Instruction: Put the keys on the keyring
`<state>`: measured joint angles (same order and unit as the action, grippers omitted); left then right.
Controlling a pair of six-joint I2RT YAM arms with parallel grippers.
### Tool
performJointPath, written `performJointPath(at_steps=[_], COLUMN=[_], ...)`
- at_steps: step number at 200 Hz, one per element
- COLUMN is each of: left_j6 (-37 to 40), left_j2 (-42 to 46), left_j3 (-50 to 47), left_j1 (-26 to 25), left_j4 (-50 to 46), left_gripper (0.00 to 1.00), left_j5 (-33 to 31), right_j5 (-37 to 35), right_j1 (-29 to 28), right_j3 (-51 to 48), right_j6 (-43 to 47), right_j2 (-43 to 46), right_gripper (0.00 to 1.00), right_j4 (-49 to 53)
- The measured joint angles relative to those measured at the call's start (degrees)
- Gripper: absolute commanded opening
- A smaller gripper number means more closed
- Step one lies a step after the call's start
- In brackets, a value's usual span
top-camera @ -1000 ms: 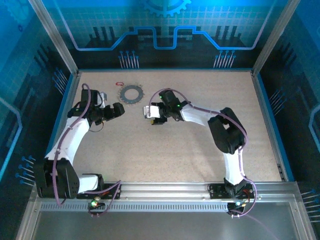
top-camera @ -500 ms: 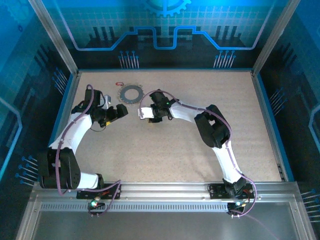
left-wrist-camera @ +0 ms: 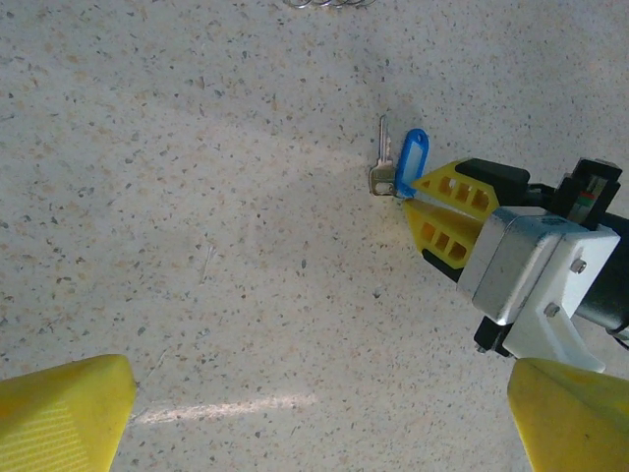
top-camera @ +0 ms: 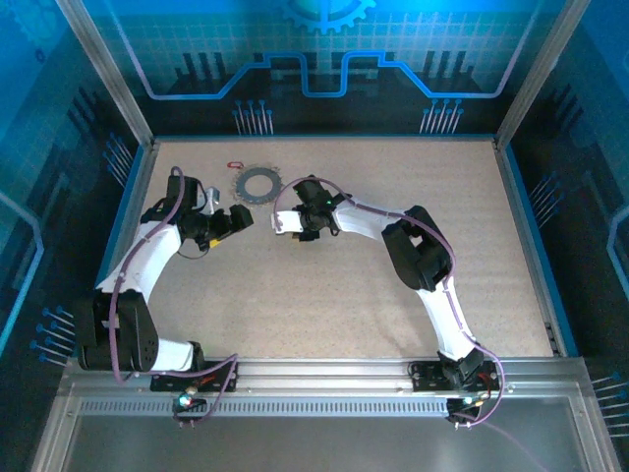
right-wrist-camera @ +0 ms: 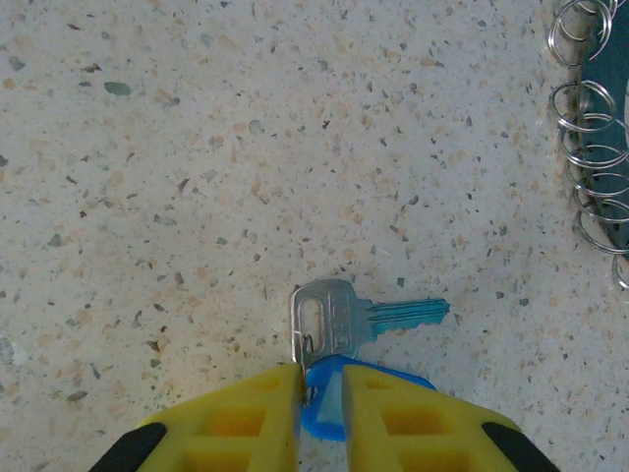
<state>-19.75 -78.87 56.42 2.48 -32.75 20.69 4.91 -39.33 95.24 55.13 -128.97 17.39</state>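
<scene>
The blue-headed key [right-wrist-camera: 339, 317] lies on the speckled table, its silver blade pointing to the back. My right gripper [right-wrist-camera: 322, 379] has closed its yellow fingers on the key's blue tag [right-wrist-camera: 369, 388]. In the left wrist view the same blue-headed key [left-wrist-camera: 398, 167] sits at the tips of the right gripper [left-wrist-camera: 413, 192]. The keyring [top-camera: 257, 184] lies flat at the back left, and its wire loops [right-wrist-camera: 590, 128] are behind and to the left of the key. The tiny red key [top-camera: 235, 164] rests just left of the ring. My left gripper [top-camera: 236, 218] hovers wide open and empty, its fingertips [left-wrist-camera: 64, 418] far apart.
The table [top-camera: 334, 295] is ringed by a blue wall with metal corner posts. The two grippers face each other a short way apart, just in front of the keyring. The left arm's elbow is near the left wall.
The right arm swung left toward the keyring, then its jaws closed in on the blue tag. The left arm shifted slightly back and stayed open.
</scene>
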Motion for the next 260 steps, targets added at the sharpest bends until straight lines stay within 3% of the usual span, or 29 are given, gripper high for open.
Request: performJointPath(at_steps=[84, 165, 219, 260], left_j6=[-1.16, -1.2, -1.2, -1.2], left_j2=[-0.17, -0.17, -0.17, -0.17], left_j3=[0.0, 0.0, 0.0, 0.0], left_j1=[0.0, 0.0, 0.0, 0.0], left_j4=[-0.02, -0.02, -0.02, -0.04], left_gripper=[0.99, 0.99, 0.99, 0.99], left_j5=[0.02, 0.0, 0.0, -0.02], right_j5=[0.09, 0.66, 0.04, -0.42], right_j1=[0.17, 0.39, 0.37, 0.37], right_j3=[0.0, -0.92, -8.98, -22.91], right_j6=[0.42, -1.07, -5.29, -14.27], right_j2=[-0.39, -0.37, 4.15, 17.2], right_gripper=[0.2, 0.07, 0.0, 0.0], right_j4=[2.29, -0.28, -6.27, -8.28])
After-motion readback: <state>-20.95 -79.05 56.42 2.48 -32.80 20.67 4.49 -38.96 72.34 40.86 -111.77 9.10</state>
